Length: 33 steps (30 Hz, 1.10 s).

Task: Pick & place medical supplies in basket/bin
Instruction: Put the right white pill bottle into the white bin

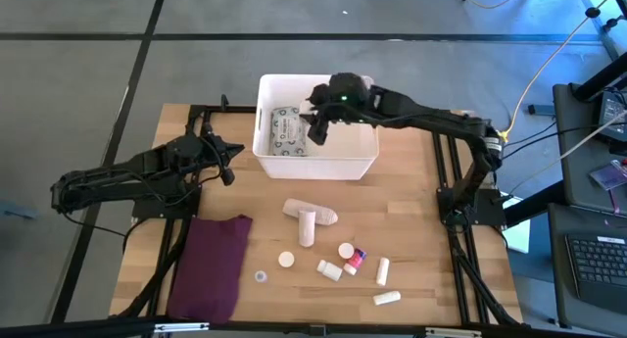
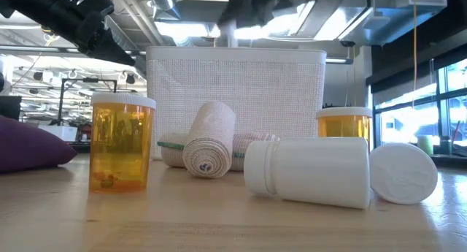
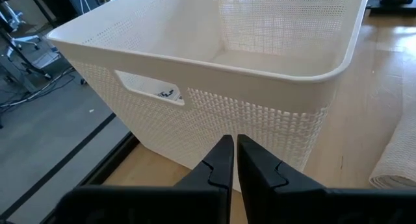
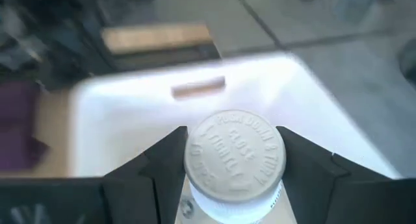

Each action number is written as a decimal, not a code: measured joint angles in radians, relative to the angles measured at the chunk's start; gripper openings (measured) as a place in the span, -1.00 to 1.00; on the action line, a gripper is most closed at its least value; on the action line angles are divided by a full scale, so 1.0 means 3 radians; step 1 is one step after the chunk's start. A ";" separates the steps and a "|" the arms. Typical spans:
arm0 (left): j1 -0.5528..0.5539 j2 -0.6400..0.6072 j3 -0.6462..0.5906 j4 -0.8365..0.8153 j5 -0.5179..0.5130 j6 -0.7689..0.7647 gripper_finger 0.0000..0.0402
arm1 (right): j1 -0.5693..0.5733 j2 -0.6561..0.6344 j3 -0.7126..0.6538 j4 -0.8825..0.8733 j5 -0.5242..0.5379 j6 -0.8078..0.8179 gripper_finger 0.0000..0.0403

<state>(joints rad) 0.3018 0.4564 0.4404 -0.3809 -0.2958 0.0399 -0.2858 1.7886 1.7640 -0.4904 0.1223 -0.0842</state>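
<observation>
maroon cloth (image 1: 211, 265): flat on wooden table (image 1: 421, 230), near-left part, one corner folded | same cloth (image 2: 29, 146): bunched mound at left edge of low view | keyboard (image 1: 598, 258): on dark desk right of table | yellow cable (image 1: 549, 64): across grey floor (image 1: 78, 83)

Bin (image 1: 364, 166): large white rectangular tub, perforated walls, rounded corners, slot handle in its side; stands upright at the table's far edge.
Packet (image 1: 288, 132): grey-green printed soft pack, lying flat inside the bin at its left end.
Capped bottle (image 4: 234, 160): white round cap with raised lettering, held above the bin's open top.
Bandage rolls (image 1: 312, 217): beige, one lying and one crossing it, just in front of the bin.
Amber bottles (image 2: 122, 141): white caps, upright, in front of the bin.
White bottle (image 2: 308, 171): lying on its side, in front of the bin.
Small white vials (image 1: 384, 282): scattered on the table, well in front of the bin.
</observation>
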 joint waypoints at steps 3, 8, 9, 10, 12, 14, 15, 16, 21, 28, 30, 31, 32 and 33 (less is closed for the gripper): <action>0.0001 0.0000 0.0000 0.0001 0.0000 0.0000 -0.94 | -0.0098 0.0086 -0.0219 0.0304 -0.0004 -0.0002 0.04; -0.0001 0.0003 0.0000 0.0004 0.0000 0.0000 -0.94 | -0.0268 0.0261 -0.0470 0.0683 -0.0010 0.0091 0.04; 0.0000 0.0003 0.0000 0.0005 0.0000 0.0000 -0.93 | -0.0303 0.0288 -0.0511 0.0740 -0.0009 0.0110 0.04; 0.0001 0.0003 0.0000 0.0005 -0.0001 0.0000 -0.93 | -0.0336 0.0317 -0.0551 0.0819 -0.0006 0.0147 0.04; -0.0001 0.0003 0.0000 0.0006 -0.0002 0.0001 -0.92 | -0.0401 0.0371 -0.0612 0.0951 -0.0002 0.0198 0.04; 0.0001 0.0003 0.0000 0.0008 -0.0002 0.0000 -0.92 | -0.0460 0.0445 -0.0664 0.0994 0.0001 0.0273 0.04; 0.0001 0.0003 0.0000 0.0008 -0.0003 0.0000 -0.91 | -0.0485 0.0489 -0.0687 0.1006 0.0000 0.0290 0.04; 0.0001 0.0003 0.0000 0.0008 -0.0002 0.0000 -0.91 | -0.0505 0.0523 -0.0711 0.1009 0.0001 0.0316 0.04; 0.0001 0.0003 0.0000 0.0068 -0.0001 0.0000 -0.93 | -0.0569 0.0644 -0.0851 0.1207 0.0089 0.0355 0.04; 0.0001 0.0003 0.0000 0.0111 0.0000 0.0000 -0.94 | -0.0623 0.0711 -0.1121 0.1618 0.0089 0.0585 0.04; 0.0001 0.0003 0.0000 0.0111 -0.0003 0.0014 -0.93 | -0.0629 0.0713 -0.1210 0.1630 0.0092 0.0661 0.04; 0.0000 0.0003 0.0000 0.0111 -0.0002 0.0038 -0.93 | -0.0633 0.0714 -0.1250 0.1657 0.0093 0.0708 0.04; 0.0001 0.0003 0.0000 0.0111 -0.0002 0.0064 -0.93 | -0.0636 0.0714 -0.1288 0.1687 0.0095 0.0743 0.04; 0.0001 0.0003 0.0000 0.0111 -0.0003 0.0081 -0.93 | -0.0640 0.0714 -0.1325 0.1707 0.0117 0.0800 0.04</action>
<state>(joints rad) 0.3019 0.4572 0.4404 -0.3477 -0.2966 0.0640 -0.4778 2.0029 1.3666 0.0216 0.1574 0.1557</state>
